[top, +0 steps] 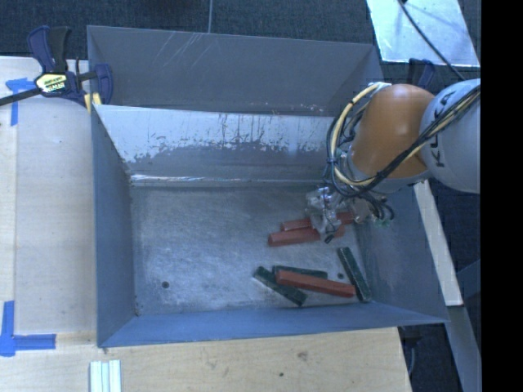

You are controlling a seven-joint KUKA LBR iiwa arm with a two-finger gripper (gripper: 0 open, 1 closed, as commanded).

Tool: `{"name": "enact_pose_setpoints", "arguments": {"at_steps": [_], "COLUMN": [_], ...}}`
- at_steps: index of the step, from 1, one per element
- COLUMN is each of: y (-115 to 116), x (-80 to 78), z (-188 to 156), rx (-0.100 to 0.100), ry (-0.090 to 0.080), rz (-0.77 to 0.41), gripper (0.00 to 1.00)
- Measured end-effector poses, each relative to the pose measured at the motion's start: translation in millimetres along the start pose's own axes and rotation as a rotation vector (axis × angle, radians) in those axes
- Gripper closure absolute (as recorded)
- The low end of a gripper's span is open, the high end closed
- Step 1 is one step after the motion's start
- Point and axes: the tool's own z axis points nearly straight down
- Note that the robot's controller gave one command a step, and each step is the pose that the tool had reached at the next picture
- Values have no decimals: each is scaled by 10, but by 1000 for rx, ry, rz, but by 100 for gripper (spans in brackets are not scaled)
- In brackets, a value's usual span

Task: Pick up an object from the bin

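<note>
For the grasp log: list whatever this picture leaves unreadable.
- Upper red bars: partly hidden under the robot's gripper, camera view.
- Dark green strip: partly covered by the lower red bar, camera view.
- Dark speck on the bin floor: too small to identify.

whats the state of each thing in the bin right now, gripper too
gripper: low in the bin, over part of the upper red bars
upper red bars: lying flat on the bin floor
lower red bar: lying flat near the front wall
left green stick: flat, touching the lower red bar
right green stick: flat, angled, at that bar's right end
</note>
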Motion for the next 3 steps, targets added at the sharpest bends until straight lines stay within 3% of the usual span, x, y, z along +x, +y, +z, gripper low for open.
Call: {"name": "enact_pose_setpoints", "arguments": {"at_steps": [1,2,3], "y": [7,6,23], "x": [8,1,64], "z": [15,5,-1545], "rx": [-1,-1,2], "ry": [3,1,-5], "rz": [-1,-1,-64], "gripper": [0,100,100]}}
